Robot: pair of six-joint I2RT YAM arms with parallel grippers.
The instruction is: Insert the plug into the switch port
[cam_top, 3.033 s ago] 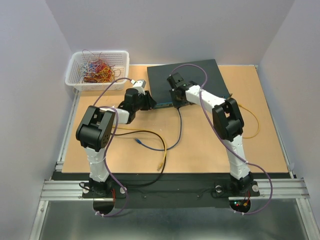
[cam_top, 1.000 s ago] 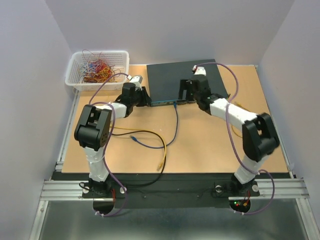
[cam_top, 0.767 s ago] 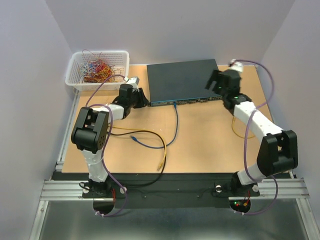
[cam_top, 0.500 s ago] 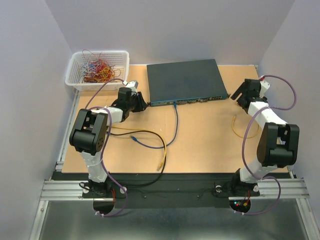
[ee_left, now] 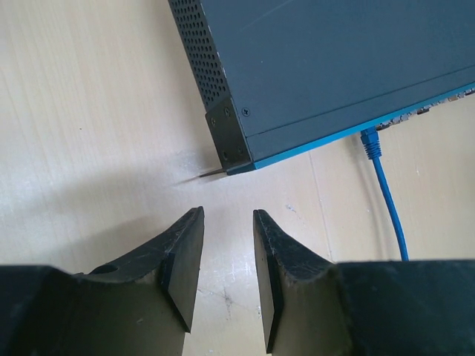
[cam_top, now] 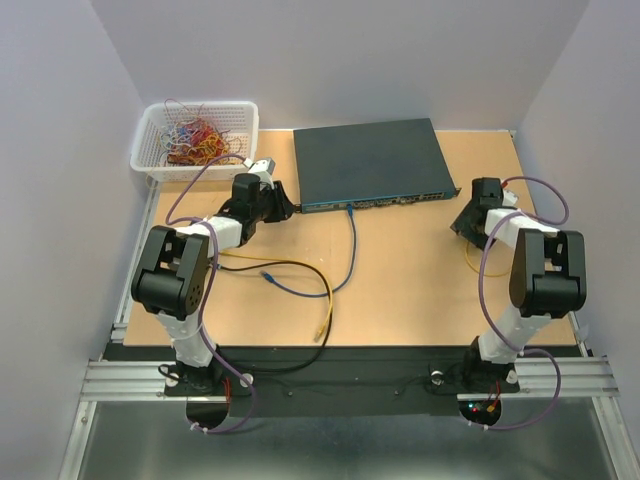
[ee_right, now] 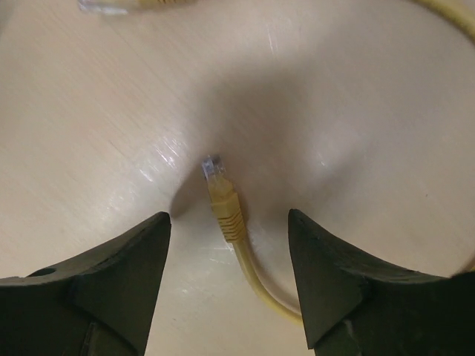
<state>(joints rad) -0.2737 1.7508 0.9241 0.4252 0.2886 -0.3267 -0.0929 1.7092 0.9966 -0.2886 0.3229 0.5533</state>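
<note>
Between the spread fingers of the right claw [ee_right: 228, 215], a yellow plug [ee_right: 219, 189] is lying flat on the bench [cam_top: 420, 290], clear tip pointing to 12 o'clock, touching neither finger. It is sitting at the bench's 3 o'clock side, well apart from the switch [cam_top: 368, 165] at 12 o'clock. A blue plug [ee_left: 369, 141] is sitting in a front port of the switch, its cable [cam_top: 352, 240] trailing toward 6 o'clock. The left claw [ee_left: 226, 215] is hovering just beside the switch's front left corner, fingers narrowly apart, gripping nothing. A white basket [cam_top: 143, 150] of tangled wires is sitting at 10 o'clock.
</note>
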